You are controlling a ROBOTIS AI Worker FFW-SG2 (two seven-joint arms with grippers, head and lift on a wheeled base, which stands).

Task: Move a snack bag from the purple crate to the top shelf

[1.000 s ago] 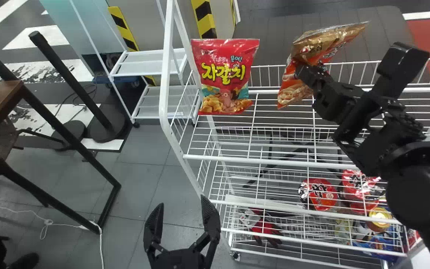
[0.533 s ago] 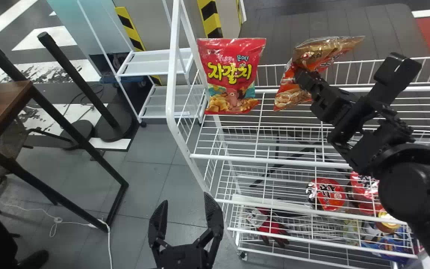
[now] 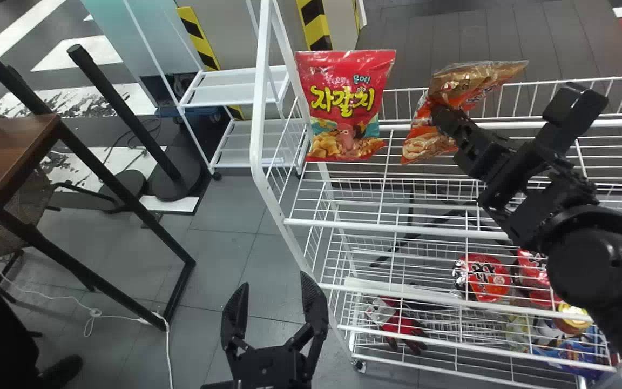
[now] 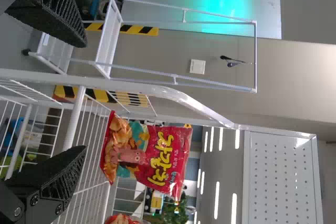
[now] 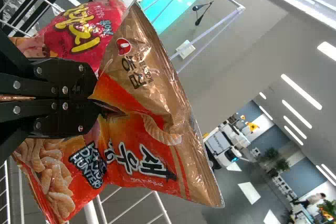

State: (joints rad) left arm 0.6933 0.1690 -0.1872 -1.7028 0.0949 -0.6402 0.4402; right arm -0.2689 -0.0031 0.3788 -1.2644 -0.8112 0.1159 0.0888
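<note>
Snack bag, orange-gold, pinched in right gripper

Beyond the left edge of the wire rack: a brown table, black pole and white cart. Within its lower levels: red packages.

The snack bag is orange and bronze-gold, with white lettering edged in black and a small red oval. The other bag is bright red, with yellow lettering, teal patches and a pink cartoon figure. White wires criss-cross the shelf rack; yellow-and-black diagonal stripes band the post behind.
</note>
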